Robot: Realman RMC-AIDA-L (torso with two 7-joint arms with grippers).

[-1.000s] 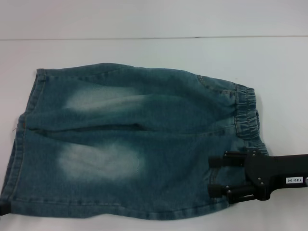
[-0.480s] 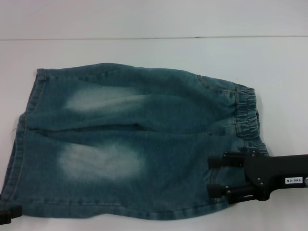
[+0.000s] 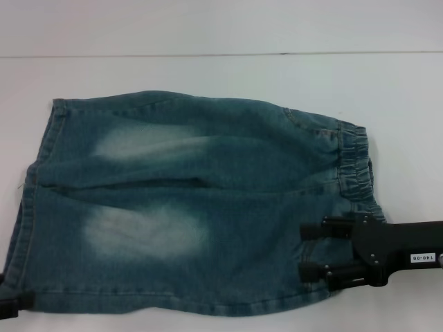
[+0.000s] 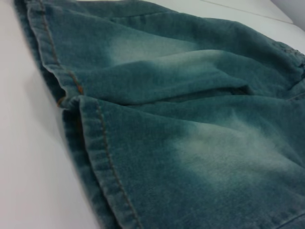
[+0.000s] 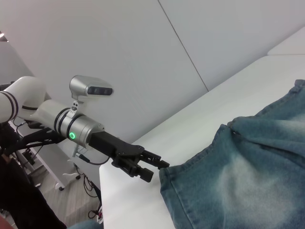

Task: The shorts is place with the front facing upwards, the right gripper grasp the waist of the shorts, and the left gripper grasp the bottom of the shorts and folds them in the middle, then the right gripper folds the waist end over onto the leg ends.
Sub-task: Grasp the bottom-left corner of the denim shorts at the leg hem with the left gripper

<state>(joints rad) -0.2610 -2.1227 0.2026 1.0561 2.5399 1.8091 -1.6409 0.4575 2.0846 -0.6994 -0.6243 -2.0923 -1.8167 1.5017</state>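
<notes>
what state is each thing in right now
denim shorts: spread flat on the white table, not yet folded, waistband toward the robot's right
right gripper: open, fingers over the waist end
left gripper: open, at the leg-hem corner near the table edge

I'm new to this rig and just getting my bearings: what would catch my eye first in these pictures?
The denim shorts dominate, spread flat on the white table, elastic waist on the robot's right and leg hems on its left, with two pale faded patches. The right tool, fingers open, sits over the near waist corner. The left tool, open, sits at the near leg hem corner, at the table's edge.
</notes>
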